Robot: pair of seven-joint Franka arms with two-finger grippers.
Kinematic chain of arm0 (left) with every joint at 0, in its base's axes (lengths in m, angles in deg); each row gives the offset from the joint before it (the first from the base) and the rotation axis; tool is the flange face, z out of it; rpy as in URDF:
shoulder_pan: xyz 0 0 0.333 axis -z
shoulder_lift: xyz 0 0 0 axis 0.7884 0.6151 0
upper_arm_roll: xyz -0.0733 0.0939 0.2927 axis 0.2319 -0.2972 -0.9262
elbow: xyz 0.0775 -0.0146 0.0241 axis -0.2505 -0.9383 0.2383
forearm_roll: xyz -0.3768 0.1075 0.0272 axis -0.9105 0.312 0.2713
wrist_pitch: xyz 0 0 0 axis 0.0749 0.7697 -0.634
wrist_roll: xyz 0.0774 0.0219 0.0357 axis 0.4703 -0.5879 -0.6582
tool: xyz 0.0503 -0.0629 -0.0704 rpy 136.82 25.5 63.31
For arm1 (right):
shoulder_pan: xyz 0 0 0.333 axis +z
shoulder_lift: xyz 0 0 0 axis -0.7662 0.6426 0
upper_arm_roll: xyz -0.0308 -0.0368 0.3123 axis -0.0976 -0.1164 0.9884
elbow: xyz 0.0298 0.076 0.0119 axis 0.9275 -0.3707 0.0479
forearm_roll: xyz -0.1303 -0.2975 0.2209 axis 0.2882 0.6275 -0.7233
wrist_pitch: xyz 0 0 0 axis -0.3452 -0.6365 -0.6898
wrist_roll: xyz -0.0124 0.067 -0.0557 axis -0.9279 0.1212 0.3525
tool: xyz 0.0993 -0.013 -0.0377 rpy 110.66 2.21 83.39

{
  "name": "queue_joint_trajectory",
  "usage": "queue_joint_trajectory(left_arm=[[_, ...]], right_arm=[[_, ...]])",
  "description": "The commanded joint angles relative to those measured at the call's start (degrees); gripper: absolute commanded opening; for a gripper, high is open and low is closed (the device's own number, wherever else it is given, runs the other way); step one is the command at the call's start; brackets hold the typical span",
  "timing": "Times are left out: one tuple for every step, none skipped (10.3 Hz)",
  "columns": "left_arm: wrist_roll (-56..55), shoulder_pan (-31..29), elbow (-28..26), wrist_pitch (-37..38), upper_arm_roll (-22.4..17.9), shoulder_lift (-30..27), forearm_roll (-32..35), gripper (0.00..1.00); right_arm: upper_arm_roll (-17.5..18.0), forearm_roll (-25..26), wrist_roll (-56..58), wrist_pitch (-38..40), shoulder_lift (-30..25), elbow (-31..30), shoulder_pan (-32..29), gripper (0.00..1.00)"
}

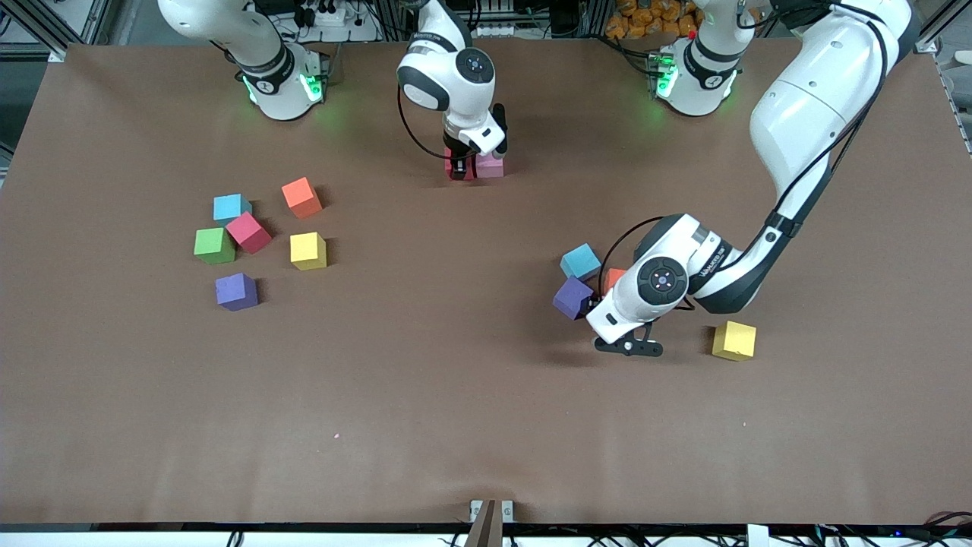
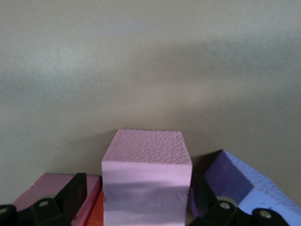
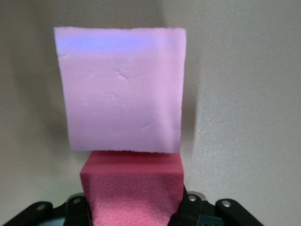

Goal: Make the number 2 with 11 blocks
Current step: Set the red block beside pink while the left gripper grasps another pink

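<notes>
The left gripper (image 1: pixel 600 323), fingers (image 2: pixel 70 193) spread wide, straddles a pale pink block (image 2: pixel 146 181) without squeezing it, beside a purple block (image 1: pixel 572 297) and a light blue block (image 1: pixel 581 261). Farther back mid-table (image 1: pixel 425 395), the right gripper (image 1: pixel 460 169) clamps a red block (image 3: pixel 134 188) touching another pink block (image 1: pixel 490 165).

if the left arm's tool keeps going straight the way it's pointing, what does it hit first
Most likely the pink block: it sits squarely between the left tool's open fingers, with a purple block just beside. Depth is hard to judge.
</notes>
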Motion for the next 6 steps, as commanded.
queue_joint_trajectory(left_arm=[[0.52, -0.78, -1.56, -0.4, 0.14, -0.42, 1.69, 1.0], [0.52, -0.69, -1.73, -0.4, 0.14, -0.42, 1.69, 0.87], [0.52, -0.78, -1.82, -0.4, 0.14, -0.42, 1.69, 0.77], [0.35, -0.78, -1.91, -0.31, 0.14, -0.59, 1.69, 0.67], [-0.26, -0.78, -1.82, 0.12, 0.23, -1.12, 1.69, 0.66], [-0.62, -0.78, -1.91, 1.08, 0.23, -2.77, 1.51, 0.64]], right_arm=[[-0.16, -1.25, -1.52, 0.35, 1.33, 1.45, 0.64, 0.03], [-0.16, -1.33, -1.53, 0.35, 1.33, 1.45, 0.91, 0.03], [-0.16, -1.51, -1.61, 0.43, 1.33, 1.45, 0.91, 0.03], [-0.16, -2.82, -1.53, 0.7, 1.5, 1.71, 1.08, 0.03], [-0.16, -3.0, -1.53, 0.79, 1.68, 2.06, 1.17, 0.03], [-0.16, -2.92, -1.44, 0.79, 1.85, 2.07, 1.26, 0.03]])
